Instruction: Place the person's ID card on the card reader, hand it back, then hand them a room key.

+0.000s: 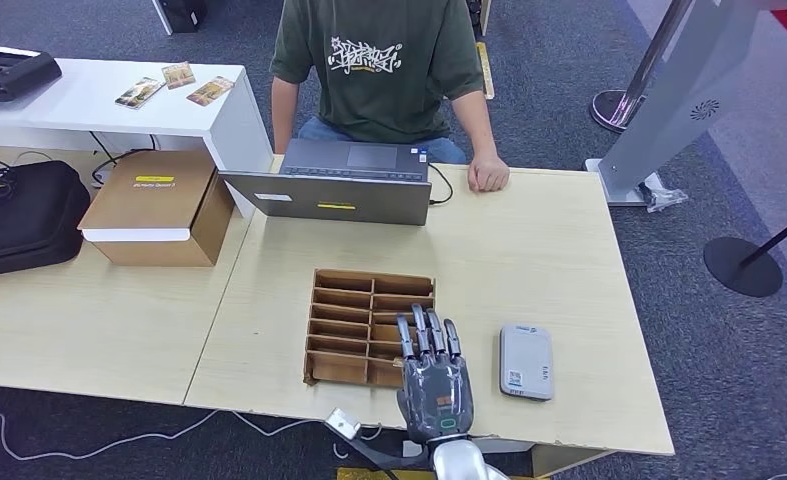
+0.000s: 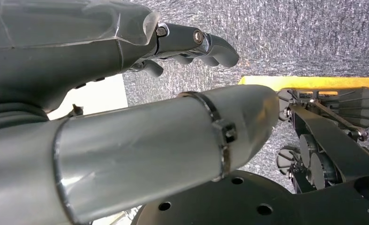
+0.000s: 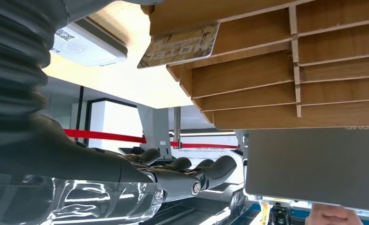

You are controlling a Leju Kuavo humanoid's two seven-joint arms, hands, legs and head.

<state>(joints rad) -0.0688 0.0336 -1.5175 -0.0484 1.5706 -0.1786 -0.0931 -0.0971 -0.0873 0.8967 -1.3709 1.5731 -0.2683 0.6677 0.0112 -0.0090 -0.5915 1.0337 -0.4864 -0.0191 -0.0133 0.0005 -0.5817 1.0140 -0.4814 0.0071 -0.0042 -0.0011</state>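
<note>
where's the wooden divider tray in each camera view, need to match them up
Head view: the wooden divider tray lies on the table, under the fingers of the right hand, left of the white card reader.
Left wrist view: not in this picture.
Right wrist view: the tray fills the upper right, slats close to the camera, with a card at its edge.
Shared landmark: the card reader beside the tray in head and right wrist views.

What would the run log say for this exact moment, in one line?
right hand: over wooden organizer, holding nothing | card reader: bare | room key: in organizer | left hand: hanging, empty
</note>
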